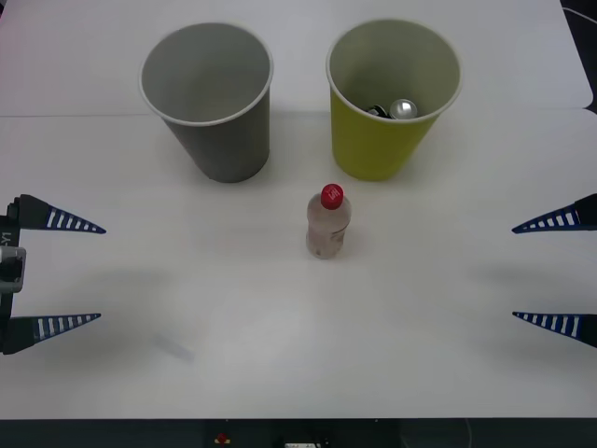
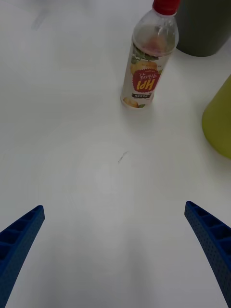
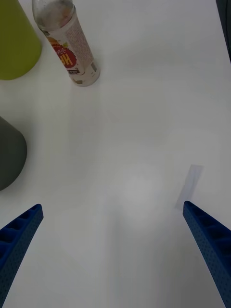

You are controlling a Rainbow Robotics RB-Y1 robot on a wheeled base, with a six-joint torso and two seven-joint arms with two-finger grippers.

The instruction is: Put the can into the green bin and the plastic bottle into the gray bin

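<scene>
Two grippers: both high over the white table (image 1: 280, 355), at its left and right edges, fingers pointing inward toward the middle.
Left gripper (image 1: 79, 273): blue ribbed fingers spread wide apart, holding nothing; in its wrist view the fingers (image 3: 19, 240) sit at the two corners with bare tabletop between them.
Right gripper (image 1: 536, 271): fingers likewise spread wide, holding nothing; bare tabletop lies between them in its wrist view (image 2: 115, 250).
Pale strip (image 3: 189, 186): a faint rectangular mark on the tabletop, just ahead of one left fingertip.
Plastic bottle (image 1: 327, 222): upright on the table between the two grippers, well apart from both; red cap up, label facing the right gripper (image 2: 147, 62); also ahead of the left gripper (image 3: 67, 41).
Gray bin (image 1: 213, 98): upright, beyond the bottle, on the left gripper's side; its inside looks empty from above.
Green bin (image 1: 390, 103): upright, beyond the bottle, on the right gripper's side, beside the gray bin and apart from it.
Can (image 1: 401, 109): inside the green bin, its silver top showing near the bottom.
</scene>
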